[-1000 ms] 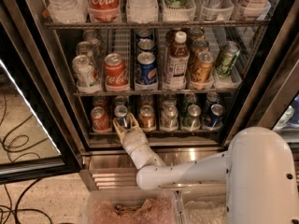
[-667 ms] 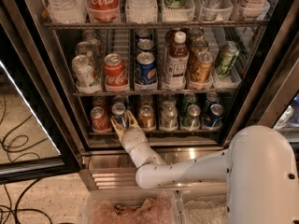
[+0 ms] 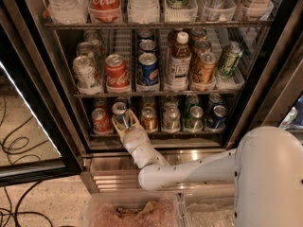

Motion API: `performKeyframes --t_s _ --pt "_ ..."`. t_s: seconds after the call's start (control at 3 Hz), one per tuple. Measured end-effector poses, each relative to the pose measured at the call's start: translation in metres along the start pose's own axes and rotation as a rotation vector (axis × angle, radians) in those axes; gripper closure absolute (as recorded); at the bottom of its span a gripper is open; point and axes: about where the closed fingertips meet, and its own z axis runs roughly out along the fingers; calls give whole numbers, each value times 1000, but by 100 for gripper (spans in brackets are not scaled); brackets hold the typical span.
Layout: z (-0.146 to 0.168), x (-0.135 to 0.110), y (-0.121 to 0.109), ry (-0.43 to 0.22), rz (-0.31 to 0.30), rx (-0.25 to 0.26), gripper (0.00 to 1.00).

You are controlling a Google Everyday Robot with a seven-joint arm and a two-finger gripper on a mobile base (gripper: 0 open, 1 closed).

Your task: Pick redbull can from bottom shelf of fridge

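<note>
The fridge (image 3: 265, 79) stands open in front of me. On its bottom shelf (image 3: 156, 134) a row of small cans stands in lanes. The redbull can (image 3: 120, 111), slim, blue and silver with a silver top, is second from the left, between a red can (image 3: 101, 120) and an orange can (image 3: 148, 118). My gripper (image 3: 125, 122) reaches into the shelf from below, right at the redbull can. Its pale fingers (image 3: 136, 120) are closed on either side of the can's lower part. The can is held slightly off the shelf, its base hidden by the gripper.
Silver (image 3: 171, 118), green (image 3: 194, 117) and blue (image 3: 217, 116) cans fill the rest of the row. The middle shelf holds a Coca-Cola can (image 3: 116, 71), a Pepsi can (image 3: 148, 70) and a brown tea bottle (image 3: 180, 60). The open glass door (image 3: 28, 126) is at the left, the ribbed steel base (image 3: 113, 174) below, and clear bins (image 3: 132, 212) at the bottom.
My gripper has edged slightly up and deeper into the shelf, lifting the redbull can. The other cans have not moved.
</note>
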Motion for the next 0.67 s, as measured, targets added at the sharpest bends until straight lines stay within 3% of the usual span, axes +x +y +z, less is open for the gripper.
performKeyframes --t_s 0.67 --pt "-13 -15 3 10 -19 -20 100"
